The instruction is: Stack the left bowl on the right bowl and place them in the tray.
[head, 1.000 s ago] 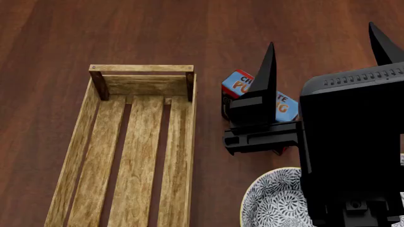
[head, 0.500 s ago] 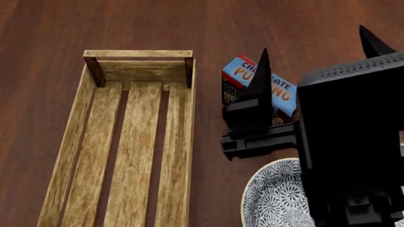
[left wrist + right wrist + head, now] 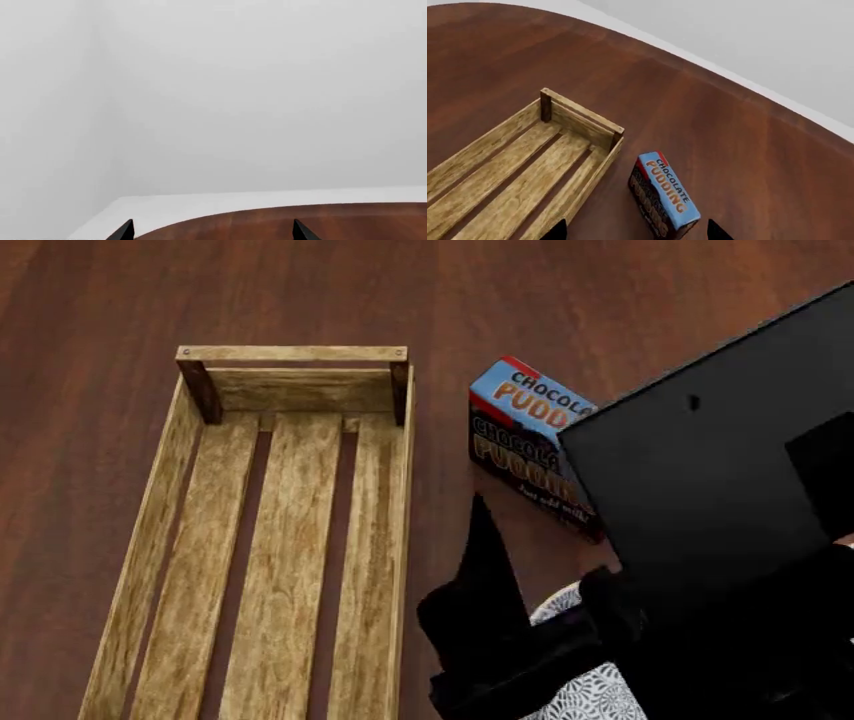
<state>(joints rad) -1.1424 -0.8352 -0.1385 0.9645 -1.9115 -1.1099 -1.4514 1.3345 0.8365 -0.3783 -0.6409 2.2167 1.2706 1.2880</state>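
We judge the task barely begun; the tray (image 3: 280, 530) lies with nothing on its slats, and we see only a sliver of one patterned bowl (image 3: 587, 695), just under the right gripper (image 3: 635, 235), whose tips stand apart and hold nothing. The tray sits off to the side of those fingertips, the pudding box (image 3: 662, 195) just ahead of them; the left gripper (image 3: 212, 235), also spread with nothing between its tips, faces a blank wall beyond the table (image 3: 534, 300); stacking and placing are, we judge, still to do.

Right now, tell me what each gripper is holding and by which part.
Nothing for the right gripper: it hangs over the patterned bowl, fingertips apart and empty. The left gripper shows only two separated fingertips with nothing between them.
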